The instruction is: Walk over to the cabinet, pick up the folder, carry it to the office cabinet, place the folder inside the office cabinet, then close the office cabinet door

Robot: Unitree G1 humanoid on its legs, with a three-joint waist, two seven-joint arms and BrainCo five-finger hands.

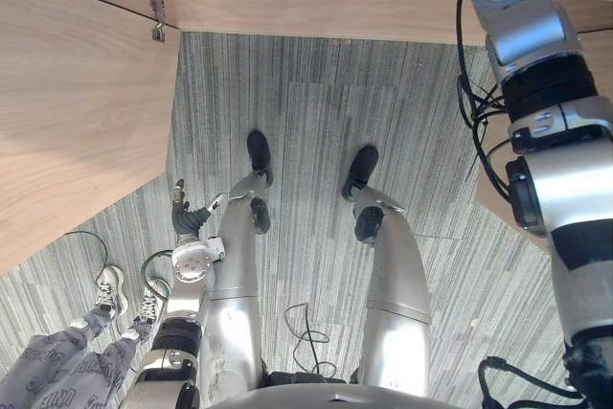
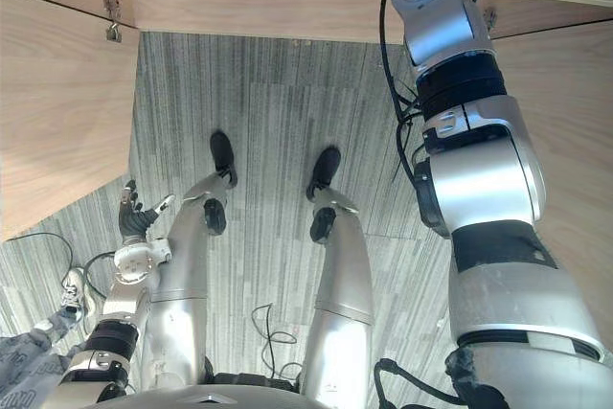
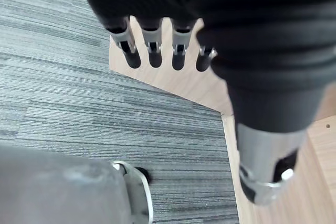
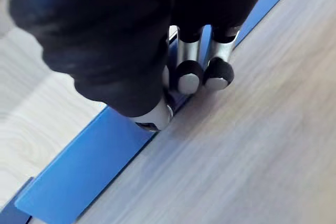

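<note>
Right hand (image 4: 121, 51) first: its fingers (image 4: 189, 80) curl over the long edge of the blue folder (image 4: 89, 166), with the thumb (image 4: 152, 115) against the blue face. As I read it, the hand is clamped on that edge. The folder runs slantwise between a wood panel (image 4: 252, 145) and paler wood (image 4: 31, 103). I can't tell which is shelf and which is wall, nor whether the folder stands on edge or lies flat.

Left hand (image 1: 182, 215) hangs low beside the leg, fingers (image 3: 151, 51) straight and apart, holding nothing. Below it is grey striped carpet (image 1: 306, 122). A person's legs (image 1: 57, 361) and shoes (image 1: 110, 289) stand off to the robot's left.

Doors are swung open on either side: left door (image 1: 77, 112) with its hinge (image 1: 157, 14), right door (image 2: 575, 122). Right arm (image 2: 469, 189) runs up past the cabinet's front edge (image 1: 287, 2), so I take hand and folder to be inside.

My read: this is the placing step, with the folder in the office cabinet but not yet let go. Next move calls for settling it, opening the fingers, drawing the arm clear of both doors, then swinging them shut.
</note>
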